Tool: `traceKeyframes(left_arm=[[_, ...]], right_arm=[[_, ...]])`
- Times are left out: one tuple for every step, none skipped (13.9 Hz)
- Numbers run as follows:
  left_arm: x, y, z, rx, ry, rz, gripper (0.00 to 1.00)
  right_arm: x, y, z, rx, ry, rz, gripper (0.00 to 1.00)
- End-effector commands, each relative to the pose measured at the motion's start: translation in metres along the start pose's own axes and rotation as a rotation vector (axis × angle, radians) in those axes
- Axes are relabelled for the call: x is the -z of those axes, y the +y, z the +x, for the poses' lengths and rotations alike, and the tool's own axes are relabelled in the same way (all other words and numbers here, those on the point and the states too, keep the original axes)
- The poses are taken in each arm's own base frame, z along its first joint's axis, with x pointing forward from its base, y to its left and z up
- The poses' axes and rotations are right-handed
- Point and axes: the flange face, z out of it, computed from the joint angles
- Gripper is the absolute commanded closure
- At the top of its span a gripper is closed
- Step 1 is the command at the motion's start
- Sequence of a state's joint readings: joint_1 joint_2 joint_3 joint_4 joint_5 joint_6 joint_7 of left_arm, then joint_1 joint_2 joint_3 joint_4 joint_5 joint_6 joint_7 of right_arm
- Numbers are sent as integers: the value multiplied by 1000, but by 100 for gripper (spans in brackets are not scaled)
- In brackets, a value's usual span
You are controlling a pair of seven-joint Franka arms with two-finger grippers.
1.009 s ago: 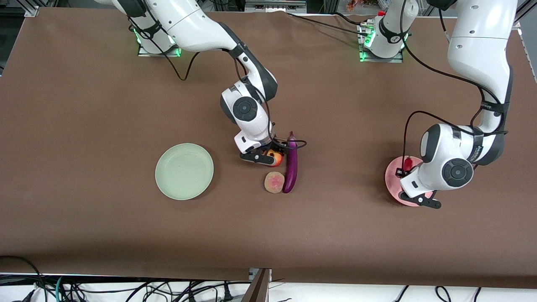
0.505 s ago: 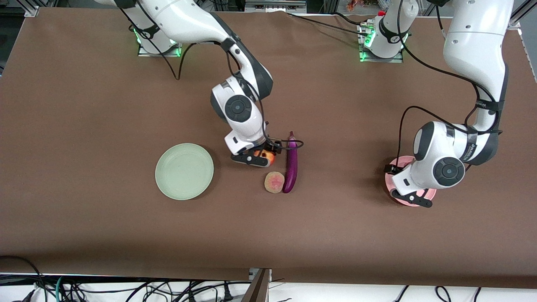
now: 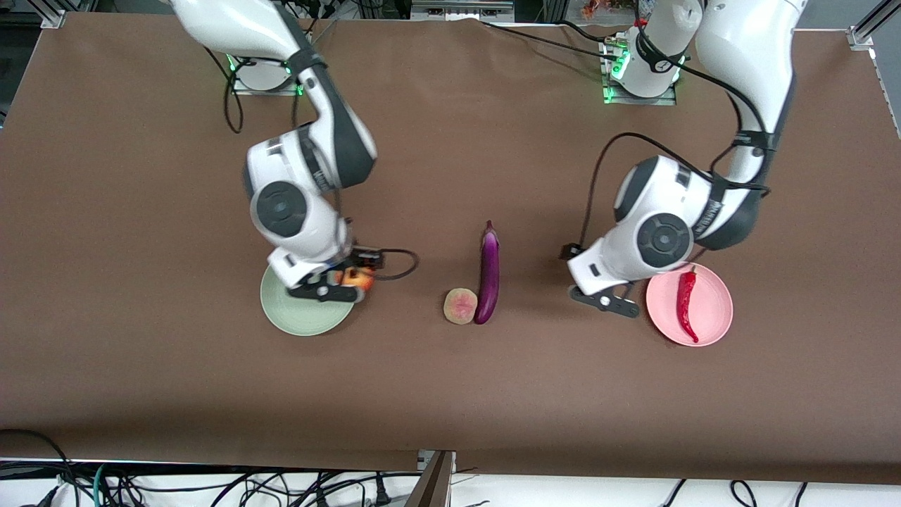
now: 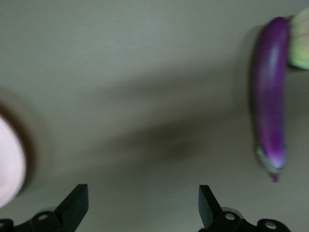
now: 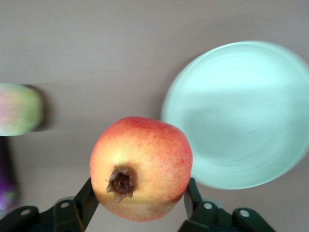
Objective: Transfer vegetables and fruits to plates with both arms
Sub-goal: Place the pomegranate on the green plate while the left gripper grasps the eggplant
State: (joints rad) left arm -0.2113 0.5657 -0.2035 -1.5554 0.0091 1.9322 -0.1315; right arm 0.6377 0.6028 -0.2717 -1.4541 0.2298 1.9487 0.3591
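Note:
My right gripper (image 3: pixel 336 285) is shut on the round red-yellow pomegranate-like fruit (image 3: pixel 357 279) and holds it over the edge of the pale green plate (image 3: pixel 295 320). In the right wrist view the fruit (image 5: pixel 141 166) sits between the fingers with the green plate (image 5: pixel 241 113) beside it. My left gripper (image 3: pixel 607 301) is open and empty over the table between the purple eggplant (image 3: pixel 489 271) and the pink plate (image 3: pixel 711 310). The red chili pepper (image 3: pixel 685 294) lies on the pink plate. The tan fruit (image 3: pixel 460 306) lies against the eggplant. The left wrist view shows the eggplant (image 4: pixel 271 96).
The arms' bases stand at the table's edge farthest from the front camera. Black cables hang from both wrists. Bare brown table lies between the plates and the edge nearest the front camera.
My right gripper has carried the pomegranate-like fruit from beside the eggplant to the green plate. My left gripper has left the pink plate, moving toward the eggplant; the chili now shows on the plate.

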Motion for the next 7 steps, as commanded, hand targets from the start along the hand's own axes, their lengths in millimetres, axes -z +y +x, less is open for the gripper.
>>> traceKeyframes(left_arm=[[-20, 51, 16, 17, 91, -48, 0], [-34, 81, 15, 66, 114, -57, 0], [-46, 105, 13, 145, 115, -59, 0], [-57, 118, 14, 178, 125, -58, 0], [-69, 130, 13, 171, 146, -64, 0], [-87, 133, 16, 187, 158, -76, 0], [-100, 138, 18, 186, 170, -86, 0]], right_arm=[[-17, 52, 0, 67, -42, -23, 53], [-25, 65, 2, 73, -54, -31, 53], [-35, 83, 7, 55, -54, -32, 52], [-47, 93, 7, 43, -54, -35, 51], [-57, 97, 6, 48, -51, -37, 50], [-66, 104, 5, 54, -49, -39, 49], [-74, 112, 4, 57, -42, -40, 48]])
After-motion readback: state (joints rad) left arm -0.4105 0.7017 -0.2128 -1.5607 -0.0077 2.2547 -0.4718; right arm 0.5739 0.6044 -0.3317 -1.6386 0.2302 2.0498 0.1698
